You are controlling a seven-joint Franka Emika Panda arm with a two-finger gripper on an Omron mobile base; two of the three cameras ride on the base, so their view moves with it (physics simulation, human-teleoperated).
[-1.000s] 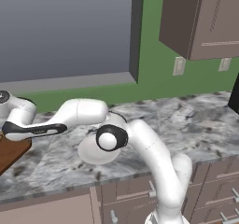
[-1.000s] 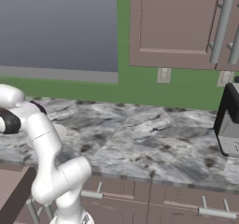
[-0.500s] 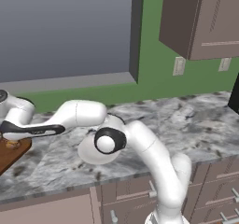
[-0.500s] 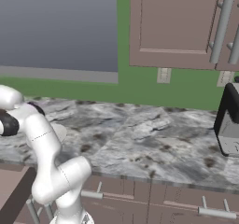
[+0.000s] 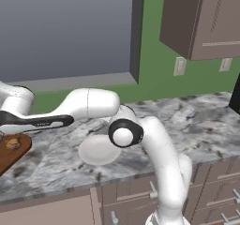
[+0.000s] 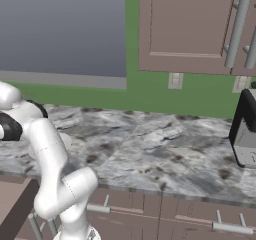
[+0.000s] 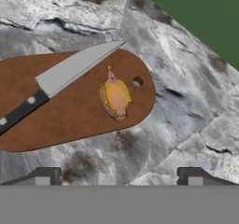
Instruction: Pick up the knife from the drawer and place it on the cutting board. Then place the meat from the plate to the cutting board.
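Observation:
In the hand view the cutting board (image 7: 70, 115) lies on the marble counter. The knife (image 7: 70, 71) rests across it, silver blade toward the upper right and black handle toward the left edge. The meat (image 7: 115, 97), a golden-brown lump, sits on the board beside the blade, close to the board's hanging hole. My gripper (image 7: 119, 177) hovers above the board's near edge, open, with nothing between its fingertips (image 7: 44, 176). The left base view shows the board (image 5: 11, 153) and the meat (image 5: 12, 143) at the far left. The white plate (image 5: 96, 150) lies bare under the arm. The drawer (image 6: 15, 211) stands pulled out.
The arm reaches far left over the counter (image 5: 187, 125). A dark appliance (image 6: 245, 129) stands at the right end of the counter. Wall cabinets (image 6: 195, 29) hang above it. Drawer fronts with silver handles (image 6: 180, 219) run below the counter edge.
The hand has lifted slightly above the board's end. The meat stays on the board beside the knife, still under the hand.

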